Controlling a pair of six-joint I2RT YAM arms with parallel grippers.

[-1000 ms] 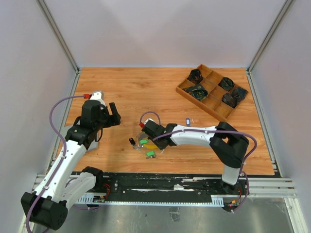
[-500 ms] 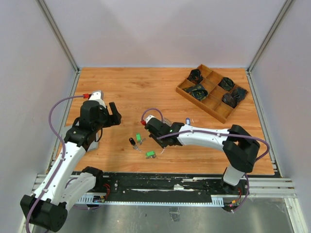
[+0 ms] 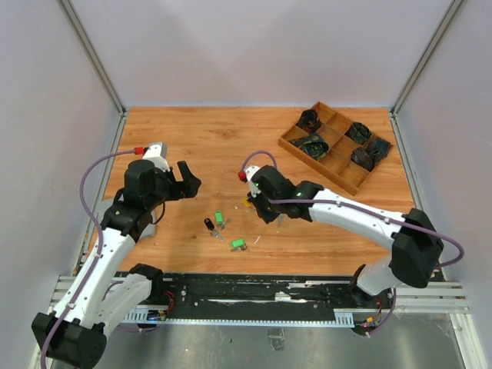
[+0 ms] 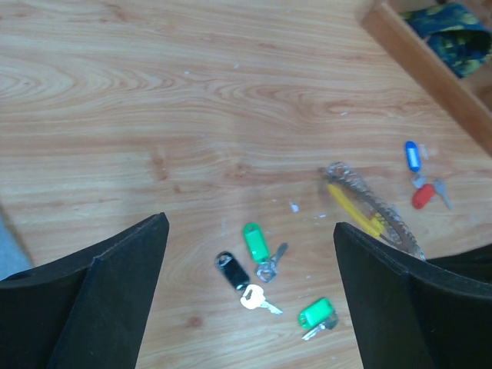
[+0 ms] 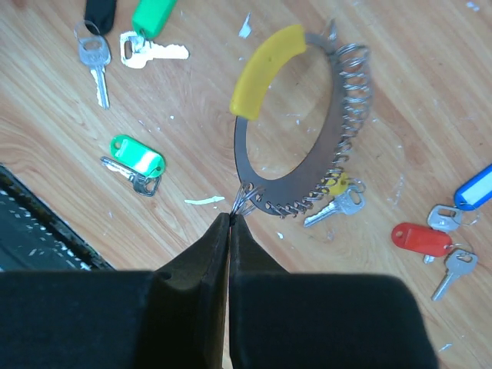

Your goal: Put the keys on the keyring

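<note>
My right gripper [image 5: 231, 217] is shut on the small wire loops at the edge of the keyring [image 5: 338, 165], a flat silver ring with a yellow curved piece [image 5: 265, 69]. A silver key [image 5: 338, 206] lies on the table beneath it. Loose keys lie on the table: two with green tags [image 5: 138, 157] [image 4: 256, 242], one with a black tag [image 4: 231, 270], one red [image 5: 419, 238], one blue [image 5: 477, 188]. My left gripper [image 4: 250, 300] is open and empty above the green and black keys. In the top view the left gripper [image 3: 187, 178] is left of the right gripper [image 3: 270, 214].
A wooden compartment tray [image 3: 336, 146] holding dark bundles stands at the back right. Its corner shows in the left wrist view [image 4: 415, 54]. White scraps lie on the wooden table [image 3: 192, 138]. Metal frame rails run along both sides.
My right gripper has moved up, away from the green keys, taking the keyring with it. My left gripper has shifted slightly to the right.
</note>
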